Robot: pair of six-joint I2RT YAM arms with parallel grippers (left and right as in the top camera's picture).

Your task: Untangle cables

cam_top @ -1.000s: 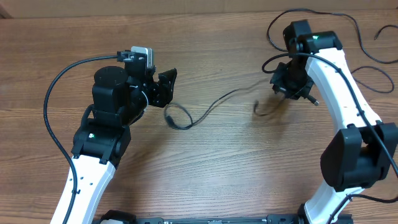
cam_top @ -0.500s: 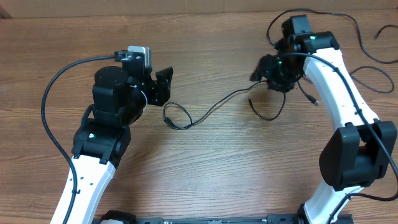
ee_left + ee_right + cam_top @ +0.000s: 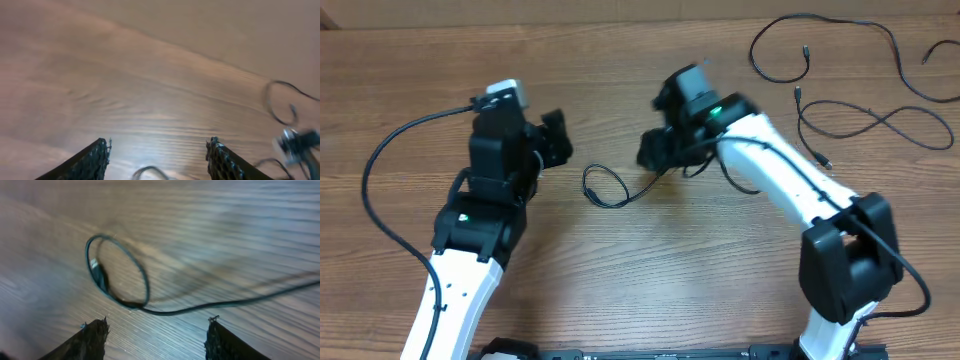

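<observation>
Over on the left side of the wooden surface (image 3: 700, 270), the left tool (image 3: 558, 140) has drawn back a little from the middle. Its wrist view shows the two fingers (image 3: 95, 159) standing apart with only bare wood between them, so it holds nothing. Just to its right lies the cable this pair of arms seems to be working on: its loop (image 3: 146, 282) rests flat on the wood, with the plug end tucked inside the ring and the tail running off to the right. The big change is in the middle. A second ago the right tool (image 3: 652, 150) was far over on the right with a short strand dangling from it; it let that strand go and has since swung across to the centre, where it now hangs just beside the loop. Its jaws are apart and empty, and the tail passes under it. I read this as one strand having been dropped and the right arm now lining up for a fresh pick near the loop, with no grip made yet. Further right, well clear of both arms, a long cable (image 3: 893, 45) snakes along the far edge and a figure-eight cable (image 3: 880, 120) lies below it. Both look already separated, which suggests the task is well along.
</observation>
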